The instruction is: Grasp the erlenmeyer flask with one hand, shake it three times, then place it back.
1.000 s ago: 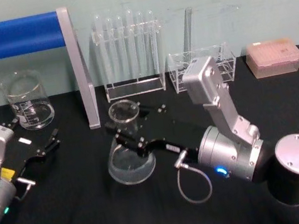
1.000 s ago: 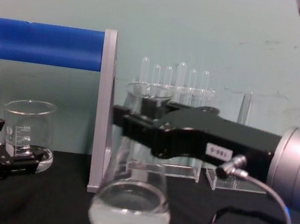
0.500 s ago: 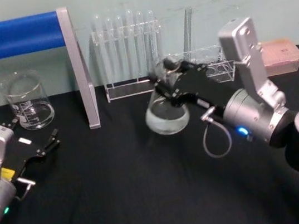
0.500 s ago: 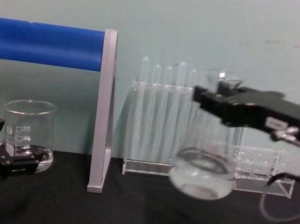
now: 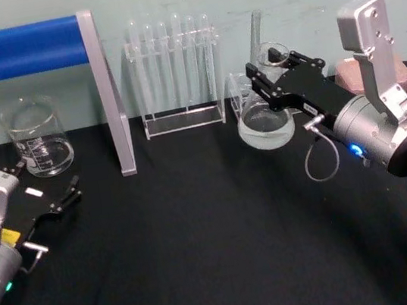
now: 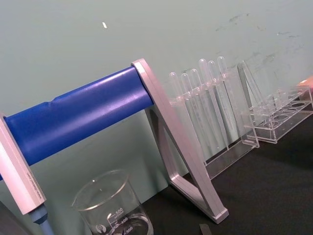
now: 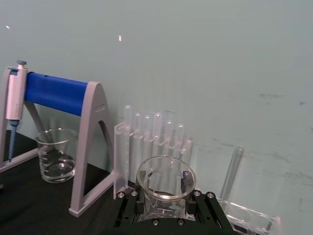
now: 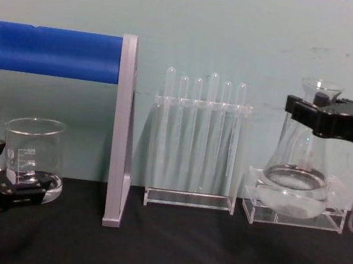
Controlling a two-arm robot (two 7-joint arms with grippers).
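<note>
Chest view: right gripper (image 8: 312,115) jaws clamp flask (image 8: 295,181) neck.

Centre and front of the black tabletop (image 5: 204,260): one wide open lane. Back edge crowded, left to right: glass graduated beaker (image 5: 36,137), blue-barred pipette stand with grey legs (image 5: 107,98), clear rack of upright test tubes (image 5: 176,72), low clear acrylic rack (image 8: 293,209). The gaps between them are narrow. Right gripper (image 5: 274,73) clamps a clear glass conical flask (image 5: 264,124) off the table by the low rack, blocking that corner. Left gripper (image 5: 45,180), fingers spread, sits near the beaker at the left edge.
</note>
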